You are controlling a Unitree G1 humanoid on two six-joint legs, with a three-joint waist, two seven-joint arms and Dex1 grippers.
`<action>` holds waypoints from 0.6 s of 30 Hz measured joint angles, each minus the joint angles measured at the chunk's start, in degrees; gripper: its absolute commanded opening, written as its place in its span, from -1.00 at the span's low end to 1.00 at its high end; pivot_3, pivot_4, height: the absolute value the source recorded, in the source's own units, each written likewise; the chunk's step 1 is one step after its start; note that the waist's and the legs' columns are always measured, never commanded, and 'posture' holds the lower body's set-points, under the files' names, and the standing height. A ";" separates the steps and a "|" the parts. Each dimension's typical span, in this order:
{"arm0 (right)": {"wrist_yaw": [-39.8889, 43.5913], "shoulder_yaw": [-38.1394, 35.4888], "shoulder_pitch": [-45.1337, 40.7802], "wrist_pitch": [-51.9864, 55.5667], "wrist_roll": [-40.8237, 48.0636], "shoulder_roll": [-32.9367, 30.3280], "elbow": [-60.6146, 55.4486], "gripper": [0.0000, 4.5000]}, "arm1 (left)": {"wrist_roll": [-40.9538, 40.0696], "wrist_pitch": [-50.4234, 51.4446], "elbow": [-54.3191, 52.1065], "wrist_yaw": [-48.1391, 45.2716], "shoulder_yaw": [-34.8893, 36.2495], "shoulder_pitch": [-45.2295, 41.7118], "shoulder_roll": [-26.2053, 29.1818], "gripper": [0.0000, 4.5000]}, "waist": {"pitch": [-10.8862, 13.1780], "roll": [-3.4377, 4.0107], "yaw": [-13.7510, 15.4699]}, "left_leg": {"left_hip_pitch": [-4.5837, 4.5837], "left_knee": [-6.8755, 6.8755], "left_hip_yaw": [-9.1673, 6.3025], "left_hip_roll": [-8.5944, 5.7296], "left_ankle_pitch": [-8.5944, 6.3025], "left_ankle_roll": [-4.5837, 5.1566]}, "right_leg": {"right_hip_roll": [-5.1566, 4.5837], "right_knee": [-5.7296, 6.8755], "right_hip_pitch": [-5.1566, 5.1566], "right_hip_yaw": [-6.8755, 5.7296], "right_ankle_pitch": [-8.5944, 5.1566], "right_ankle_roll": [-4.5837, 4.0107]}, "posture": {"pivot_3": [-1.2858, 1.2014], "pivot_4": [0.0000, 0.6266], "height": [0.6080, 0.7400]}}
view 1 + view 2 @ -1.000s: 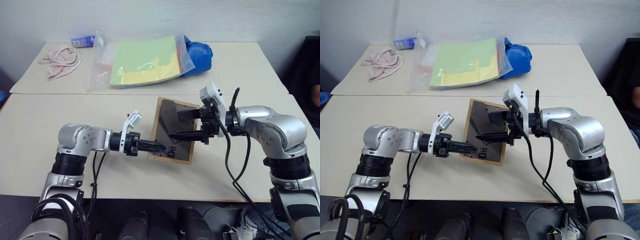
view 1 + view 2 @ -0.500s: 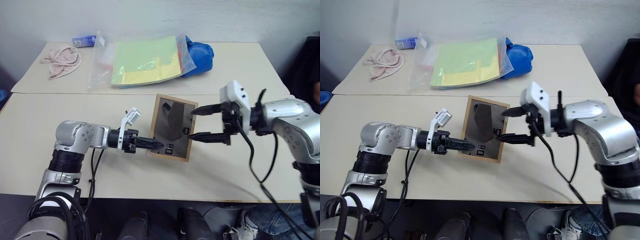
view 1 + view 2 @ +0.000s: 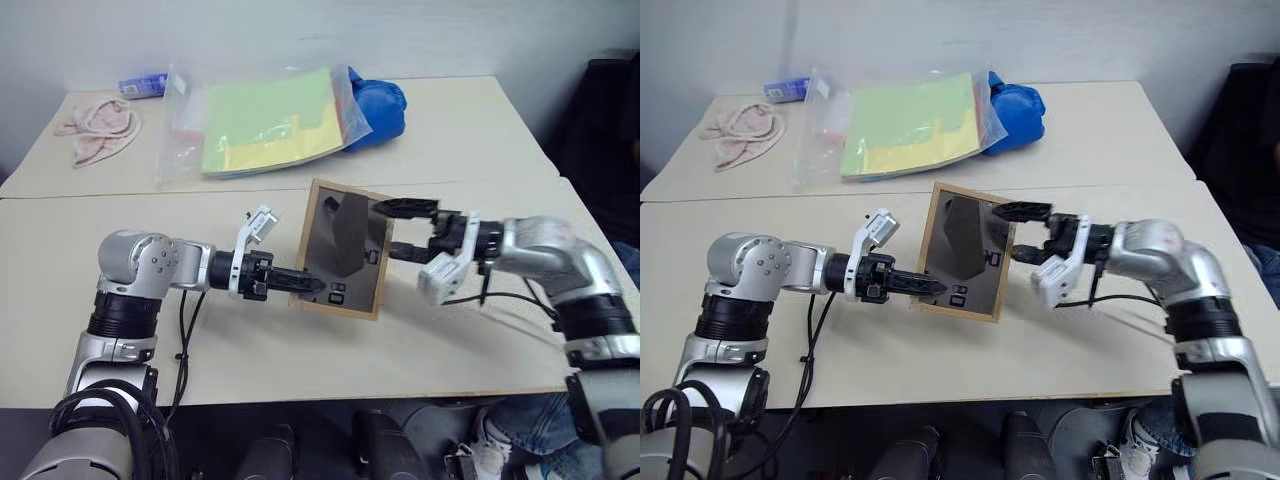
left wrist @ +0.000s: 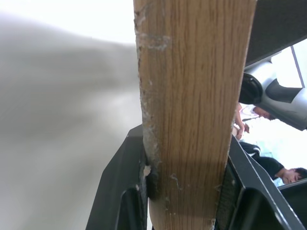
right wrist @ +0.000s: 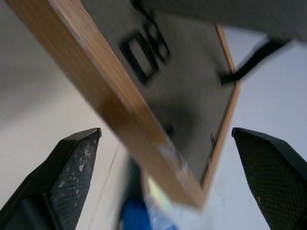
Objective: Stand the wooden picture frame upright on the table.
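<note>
The wooden picture frame (image 3: 340, 255) is tilted over the near table (image 3: 300, 360), its dark back panel and fold-out stand facing me. My left gripper (image 3: 312, 286) is shut on the frame's lower left border. In the left wrist view the light wood edge (image 4: 192, 115) sits clamped between the black fingers (image 4: 120, 191). My right gripper (image 3: 388, 228) stands open at the frame's right edge, one finger above the other, holding nothing. The right wrist view shows its wide-spread fingers (image 5: 72, 163) on either side of the frame's corner (image 5: 182, 86). I cannot tell whether the frame's bottom edge touches the table.
On the far table lie a clear bag of green-yellow paper (image 3: 265, 125), a blue bundle (image 3: 375, 100), a pink cloth (image 3: 95, 128) and a small blue pack (image 3: 140, 85). A seam runs between the two tables. The near table's front edge is close below both arms.
My right gripper has drawn back from the frame's back panel to its right edge and rolled over, staying open. The left gripper kept its hold. The camera view has shifted.
</note>
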 measured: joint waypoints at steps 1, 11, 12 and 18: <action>-5.96 0.37 -1.16 -0.75 -4.59 1.06 1.34 0.74 | -0.13 0.38 0.01 0.11 0.22 -0.08 -0.14 -0.44 | 0.00 0.00 -0.15 | 0.03 0.00 -0.04 0.00 -0.02 -0.03 | 0.09 0.05 -0.04 0.13 0.00 0.00 | 0.03 -0.52 1.00; -36.79 7.42 -6.13 -0.01 -20.97 -0.43 5.43 -0.27 | -3.16 0.66 -1.64 -0.65 3.36 1.08 1.13 0.00 | 0.00 0.01 -0.82 | 0.10 -0.06 -0.06 0.02 -0.07 -0.13 | 0.22 0.09 -0.20 0.36 -0.03 -0.06 | 0.03 -0.52 1.00; -37.30 8.88 -6.35 0.13 -21.83 -1.07 5.93 -0.35 | -3.15 0.25 -2.67 -0.08 3.71 1.53 1.48 0.13 | 0.00 0.01 -0.87 | 0.10 -0.06 -0.07 0.02 -0.07 -0.14 | 0.22 0.09 -0.20 0.36 -0.03 -0.06 | 0.03 -0.52 1.00; -38.65 12.23 -8.46 -0.60 -20.62 -1.40 10.64 -0.44 | -4.03 -1.17 -7.56 1.16 12.82 9.61 10.96 0.97 | 0.01 -0.01 -2.39 | 0.11 -0.16 -0.11 0.11 -0.14 -0.26 | 0.20 0.16 -0.37 0.72 -0.04 -0.10 | 0.03 -0.52 1.00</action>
